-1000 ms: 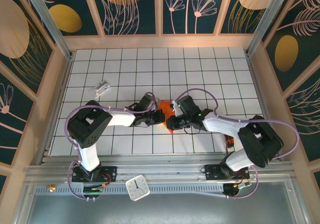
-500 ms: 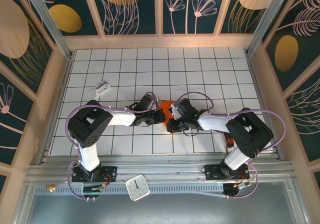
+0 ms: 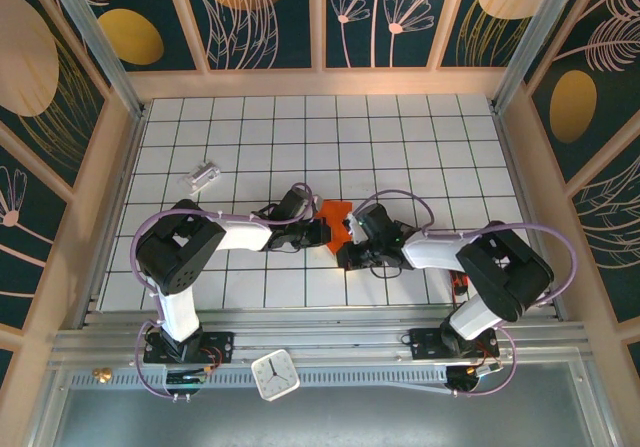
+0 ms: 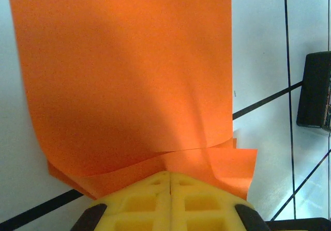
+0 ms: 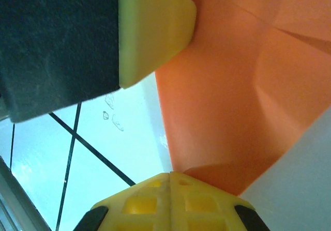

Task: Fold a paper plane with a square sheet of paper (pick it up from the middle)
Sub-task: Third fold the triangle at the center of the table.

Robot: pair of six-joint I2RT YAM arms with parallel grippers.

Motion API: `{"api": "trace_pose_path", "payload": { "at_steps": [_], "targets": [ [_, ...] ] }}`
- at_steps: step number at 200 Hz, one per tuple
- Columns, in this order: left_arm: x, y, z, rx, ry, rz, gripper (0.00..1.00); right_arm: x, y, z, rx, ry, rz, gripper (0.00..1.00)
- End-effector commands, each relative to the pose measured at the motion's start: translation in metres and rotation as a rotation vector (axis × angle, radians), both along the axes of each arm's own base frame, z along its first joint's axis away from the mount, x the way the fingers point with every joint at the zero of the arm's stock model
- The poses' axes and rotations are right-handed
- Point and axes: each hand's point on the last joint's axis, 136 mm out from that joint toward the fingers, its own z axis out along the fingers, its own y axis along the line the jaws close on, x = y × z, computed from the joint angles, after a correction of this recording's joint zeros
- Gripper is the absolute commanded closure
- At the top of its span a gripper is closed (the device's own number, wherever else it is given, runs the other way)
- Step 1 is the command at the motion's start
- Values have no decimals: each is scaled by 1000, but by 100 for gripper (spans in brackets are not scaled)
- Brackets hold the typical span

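**Right arm draws in while both grippers pin the half-folded sheet**

Since a second ago the right arm's elbow has swung in toward the centre and its wrist has slid nearer the bases. This uncovers more of the orange sheet [image 3: 335, 213] on its far side. The left arm has hardly shifted.

The sheet lies mid-table between the two wrists, with at least one flap already doubled over. In the left wrist view, layered edges peek out beneath the main panel [image 4: 129, 71].

The left gripper [image 3: 322, 229] has its yellow fingers [image 4: 155, 189] pressed together on the sheet's near edge, probably to anchor the paper. The right gripper [image 3: 348, 237] is likewise closed, nipping a corner [image 5: 227, 102], with a fingertip of the left gripper just beside it [image 5: 155, 29]. Holding from opposite sides likely keeps the thin paper from sliding as a crease is set.

The grippers sit very close together, so either one has little room for a sideways move. The tiled table [image 3: 400, 137] offers open room on the far side. A small silvery block [image 3: 203, 175] rests well apart to the left.
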Motion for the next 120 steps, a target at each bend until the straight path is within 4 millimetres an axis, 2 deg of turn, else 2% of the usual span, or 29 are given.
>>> {"api": "trace_pose_path", "payload": {
  "at_steps": [1, 34, 56, 82, 120],
  "targets": [
    [-6, 28, -34, 148, 49, 34, 100, -47, -42, -41, -183, 177, -27, 100],
    [-5, 27, -34, 151, 47, 31, 100, -64, -53, -45, -214, 214, -39, 100],
    [-5, 27, -34, 152, 49, 28, 100, -62, -56, -36, -204, 191, -55, 100],
    [-5, 27, -34, 150, 49, 28, 100, -47, -42, -14, -137, 139, -50, 100],
    [-7, 27, -36, 148, 53, 29, 100, -11, -10, 36, 38, 55, -48, 100]
  ]
}}
